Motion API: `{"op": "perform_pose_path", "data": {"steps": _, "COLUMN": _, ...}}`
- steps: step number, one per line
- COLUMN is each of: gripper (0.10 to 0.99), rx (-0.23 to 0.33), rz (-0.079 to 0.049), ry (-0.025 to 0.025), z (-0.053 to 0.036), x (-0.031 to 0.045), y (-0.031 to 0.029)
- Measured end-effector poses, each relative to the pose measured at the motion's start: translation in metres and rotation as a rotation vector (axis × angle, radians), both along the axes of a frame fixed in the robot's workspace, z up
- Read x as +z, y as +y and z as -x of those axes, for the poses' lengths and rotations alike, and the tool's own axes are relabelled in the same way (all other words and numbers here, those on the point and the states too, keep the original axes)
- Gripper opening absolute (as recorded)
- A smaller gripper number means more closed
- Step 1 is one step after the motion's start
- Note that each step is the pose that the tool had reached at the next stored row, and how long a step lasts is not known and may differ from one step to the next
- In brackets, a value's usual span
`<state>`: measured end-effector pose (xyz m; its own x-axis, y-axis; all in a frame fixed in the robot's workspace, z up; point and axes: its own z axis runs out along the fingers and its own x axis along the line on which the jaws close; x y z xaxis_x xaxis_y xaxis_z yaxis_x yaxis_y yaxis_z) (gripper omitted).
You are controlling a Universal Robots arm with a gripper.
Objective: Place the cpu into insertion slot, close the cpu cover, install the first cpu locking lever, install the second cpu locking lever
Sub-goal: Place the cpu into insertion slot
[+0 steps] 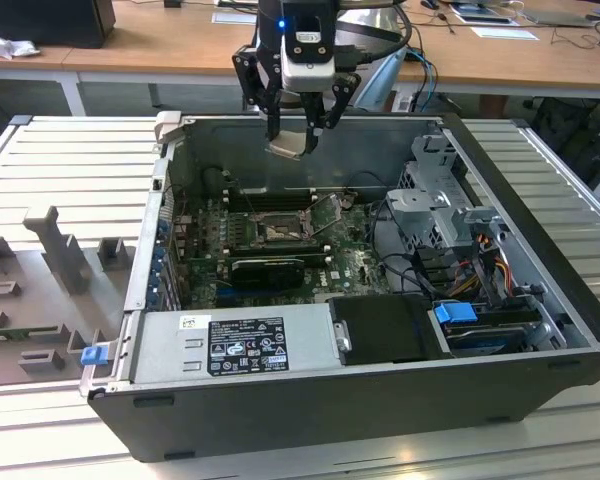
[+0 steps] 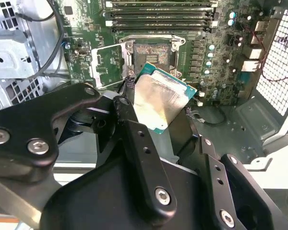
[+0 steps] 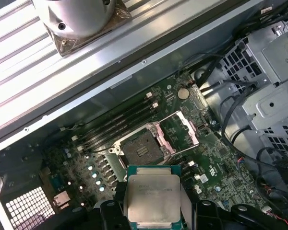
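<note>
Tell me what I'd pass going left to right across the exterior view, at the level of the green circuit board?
grey fixture blocks → insertion slot → cpu cover, swung open → metal drive cage

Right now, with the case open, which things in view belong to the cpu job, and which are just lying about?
Belong to the job: the gripper, holding the cpu above the board; the insertion slot, empty; the cpu cover, swung open.

Just there: the memory slots; the power supply; the drive cage; the cables.
</note>
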<state>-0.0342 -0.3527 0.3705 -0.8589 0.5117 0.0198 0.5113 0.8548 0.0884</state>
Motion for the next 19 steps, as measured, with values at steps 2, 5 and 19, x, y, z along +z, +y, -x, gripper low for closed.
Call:
{"op": "perform_pose_path", "data": {"steps": 2, "gripper": 0.529, "rx": -0.019, "rz": 0.0, "ry": 0.0, "z": 0.0, "x": -0.0001, "y": 0.0}}
{"op": "perform_pose_path", "data": {"steps": 5, "gripper": 0.529, "rx": -0.042, "rz": 0.0, "ry": 0.0, "z": 0.0, "x": -0.0003, "y": 0.0}}
{"op": "perform_pose_path", "data": {"steps": 19, "gripper": 0.529, "rx": -0.178, "rz": 0.0, "ry": 0.0, "z": 0.0, "x": -0.0011, "y": 0.0}}
